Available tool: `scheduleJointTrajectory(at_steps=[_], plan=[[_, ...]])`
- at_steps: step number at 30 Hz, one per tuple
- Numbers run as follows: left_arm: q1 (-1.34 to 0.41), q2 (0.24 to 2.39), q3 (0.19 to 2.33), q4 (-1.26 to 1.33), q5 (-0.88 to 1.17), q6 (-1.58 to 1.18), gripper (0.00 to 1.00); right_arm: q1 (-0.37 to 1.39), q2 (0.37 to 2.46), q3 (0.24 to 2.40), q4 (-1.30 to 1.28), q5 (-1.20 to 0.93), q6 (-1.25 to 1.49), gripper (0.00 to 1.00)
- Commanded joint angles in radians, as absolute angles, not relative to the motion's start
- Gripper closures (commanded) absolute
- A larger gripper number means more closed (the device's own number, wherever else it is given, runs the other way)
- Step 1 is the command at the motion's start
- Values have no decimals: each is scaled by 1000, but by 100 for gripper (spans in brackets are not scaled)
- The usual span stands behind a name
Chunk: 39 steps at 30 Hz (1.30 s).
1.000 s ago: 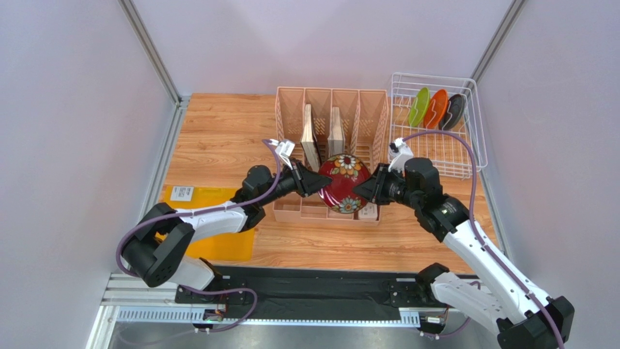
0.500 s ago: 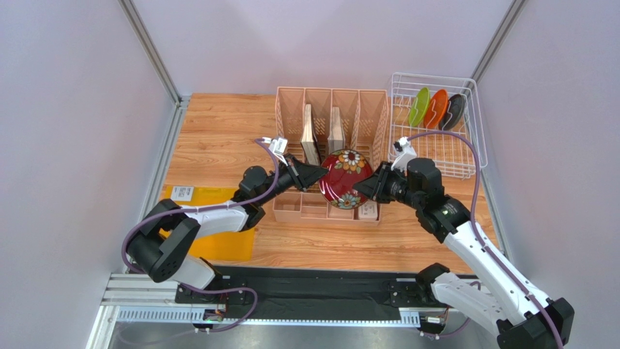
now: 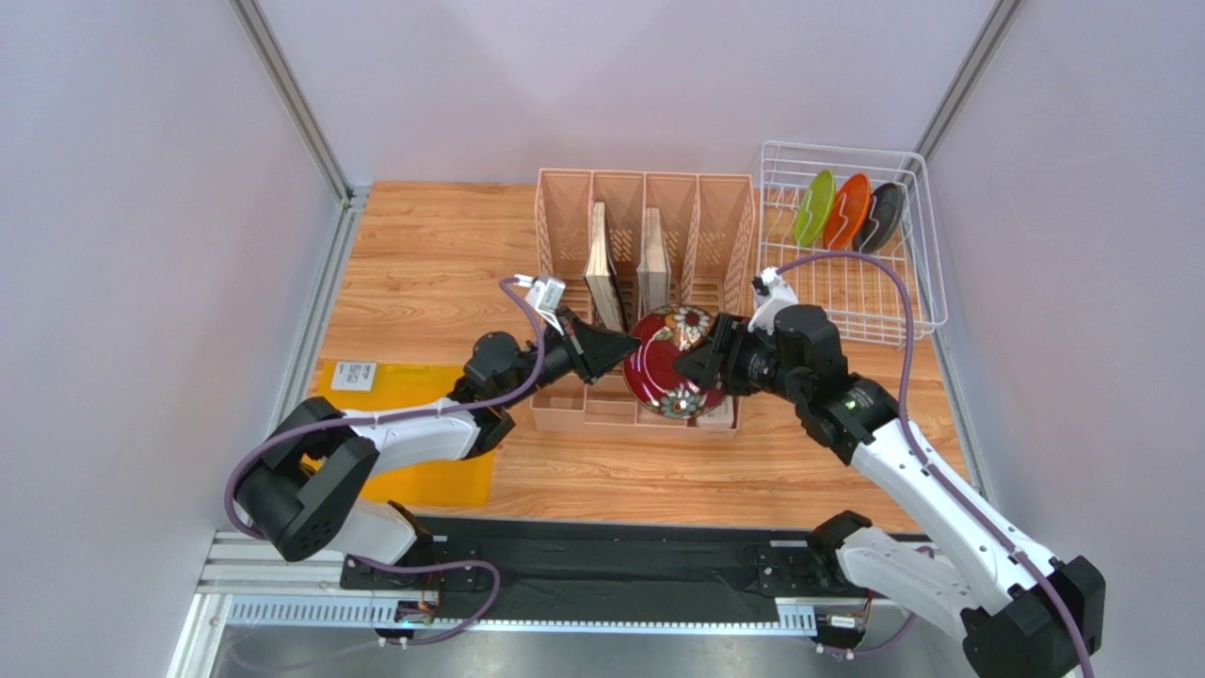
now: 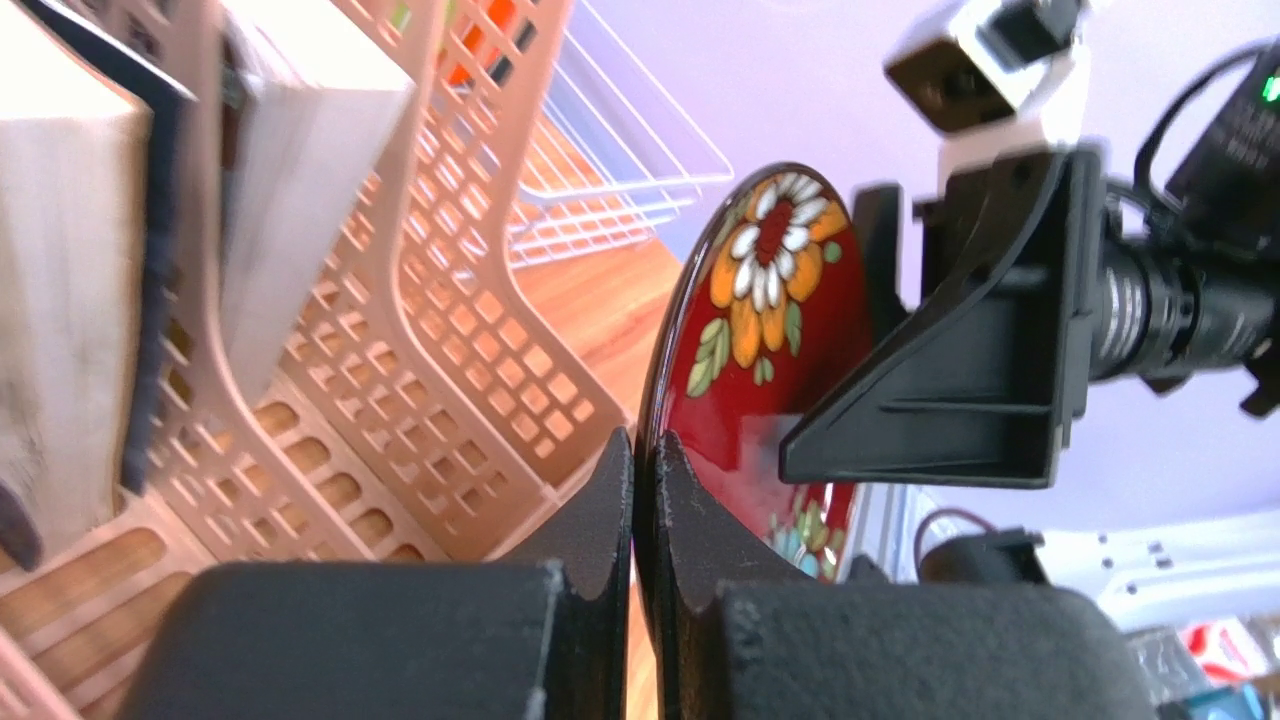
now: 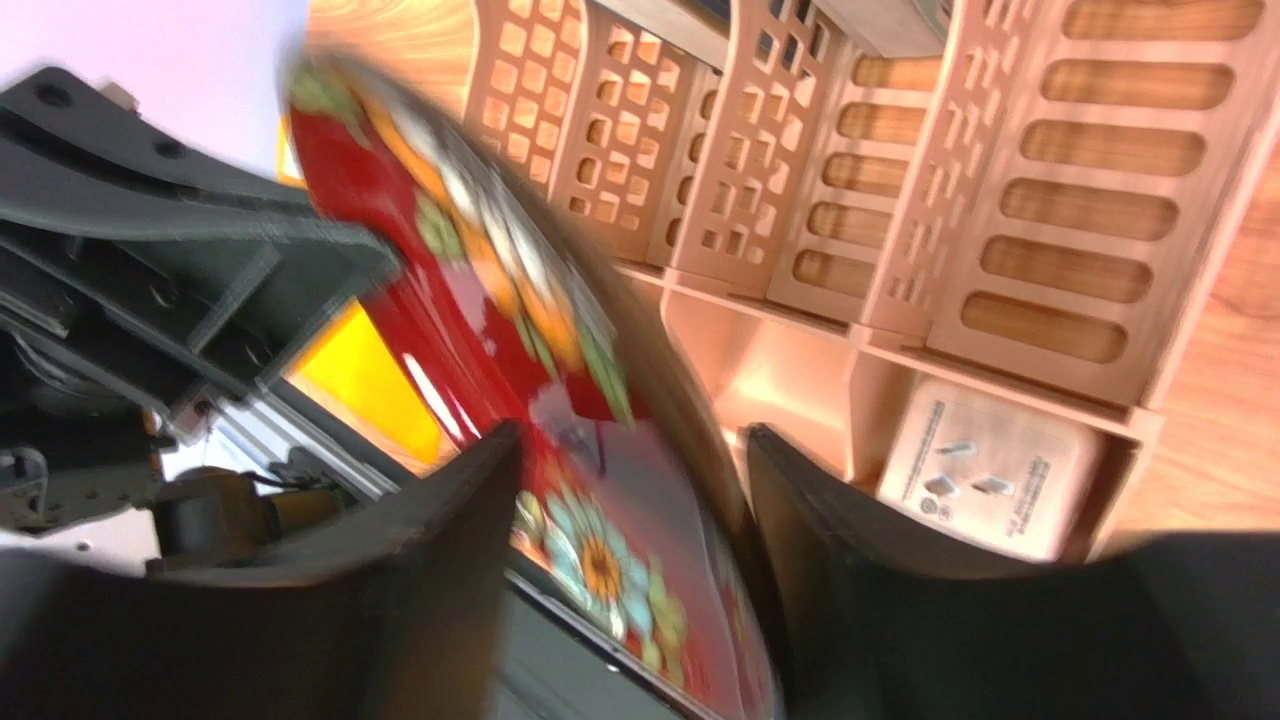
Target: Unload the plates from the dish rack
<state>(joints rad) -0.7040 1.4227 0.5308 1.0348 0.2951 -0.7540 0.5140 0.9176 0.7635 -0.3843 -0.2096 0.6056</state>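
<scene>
The dark red floral plate hangs roughly flat above the front of the pink organizer. My left gripper is shut on its left rim; in the left wrist view the rim runs into the shut left gripper. My right gripper stands open around the plate's right side, its fingers spread with a gap to the plate. In the white wire dish rack at the back right stand a lime green plate, an orange plate and a dark plate.
The pink slotted organizer holds two books in its dividers and a white plug adapter in a front tray. A yellow mat lies under the left arm. Grey walls enclose the table on three sides.
My left gripper closed on the red plate's rim. My right gripper's fingers have just spread apart from the plate. The plate shifted slightly down and toward the right.
</scene>
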Motion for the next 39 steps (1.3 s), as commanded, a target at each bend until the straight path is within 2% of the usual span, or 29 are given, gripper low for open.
scheduleJointTrajectory(at_steps=[1,5,10,13,16,19,32,35,39], plan=[[-749,1361,535,1034,345,-686,100,535,907,799,-302,-184,594,31],[-749,1328,537,983,321,-654,100,535,891,801,-310,-157,575,33],[-749,1316,535,951,296,-644,100,535,890,810,-331,-143,566,28],[-746,1283,543,865,255,-606,100,532,862,837,-400,-45,520,26],[-709,1227,534,778,221,-571,100,534,799,865,-452,60,476,13],[-657,1151,515,700,198,-549,100,532,749,894,-492,138,454,9],[-476,718,528,157,3,-422,100,520,715,979,-575,369,390,4],[-436,605,555,51,-58,-399,100,506,719,1002,-586,376,390,4],[-393,571,587,-20,-126,-364,100,499,735,1012,-580,368,397,4]])
